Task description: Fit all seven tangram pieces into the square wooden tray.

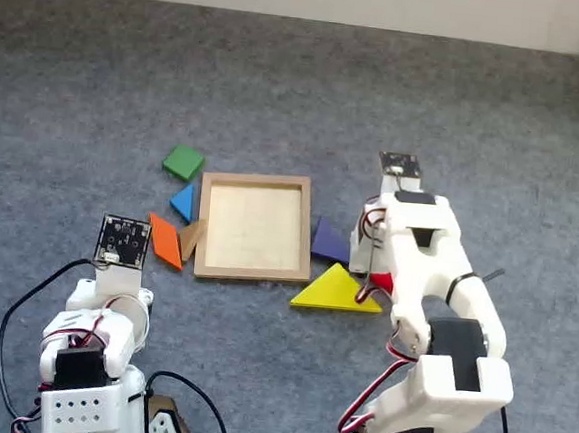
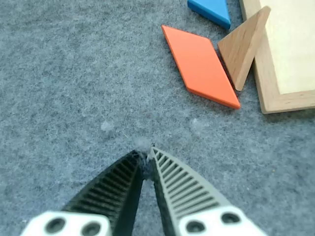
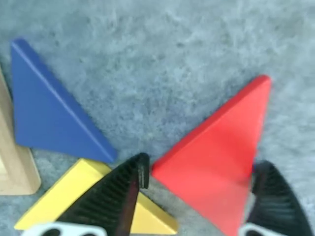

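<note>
Right gripper [image 3: 202, 172] is spread wide, fingers [image 3: 118, 196] straddling the red triangle [image 3: 216, 147]. The yellow triangle [image 3: 49, 209] and dark blue triangle [image 3: 44, 108] lie just beside it, the blue near the tray [image 1: 250, 271] rim. Left gripper [image 2: 146, 156] is pinched closed, holding nothing, over carpet. Ahead of it the orange parallelogram [image 2: 199, 66] touches the wooden triangle [image 2: 243, 46], which lies against the tray's outer edge.
</note>
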